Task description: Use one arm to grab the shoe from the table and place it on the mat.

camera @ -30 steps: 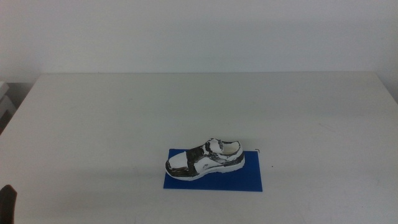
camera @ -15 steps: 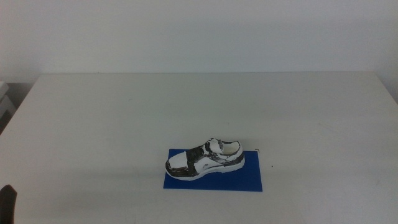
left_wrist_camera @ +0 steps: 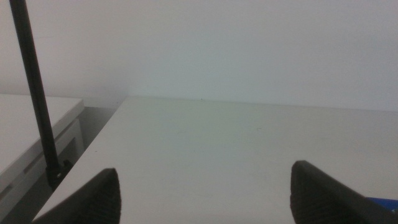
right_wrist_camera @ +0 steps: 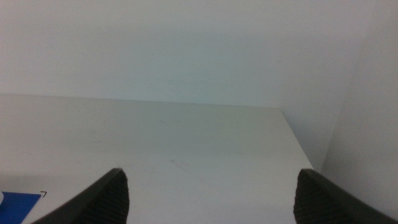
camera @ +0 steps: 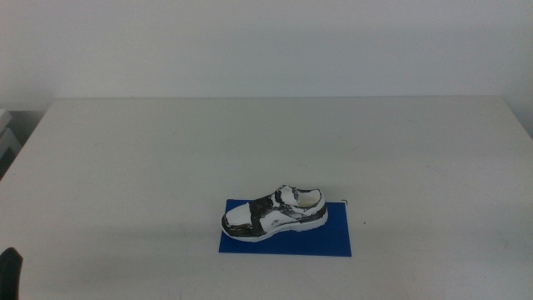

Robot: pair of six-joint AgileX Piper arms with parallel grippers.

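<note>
Dark jaw tips mark the nearest items on record: the left gripper [left_wrist_camera: 205,193] shows its two jaws standing wide apart with bare tabletop between them, and the right gripper [right_wrist_camera: 211,193] shows the same, jaws spread and holding nothing. In the middle view only a small dark part of the left gripper [camera: 10,271] appears, at the lower left corner, well apart from the work area; the right arm does not appear in that view. Next out, the mat [camera: 333,242], a flat deep-blue rectangle, lies on the table [camera: 166,150] in the near half, slightly right of centre. The shoe [camera: 274,213] rests on the mat, upright on its white sole, dark toe pointing to the picture's left and heel to the right. It occupies the far left portion of the mat, its far side along the mat's far edge, leaving blue surface exposed in front and to the right. A corner of the mat [right_wrist_camera: 18,206] also shows in the right wrist view, and a blue sliver [left_wrist_camera: 382,201] in the left wrist view. Beyond, the white tabletop runs to a plain pale wall [camera: 266,42]. A thin black post [left_wrist_camera: 37,99] stands beside the table's left edge.
</note>
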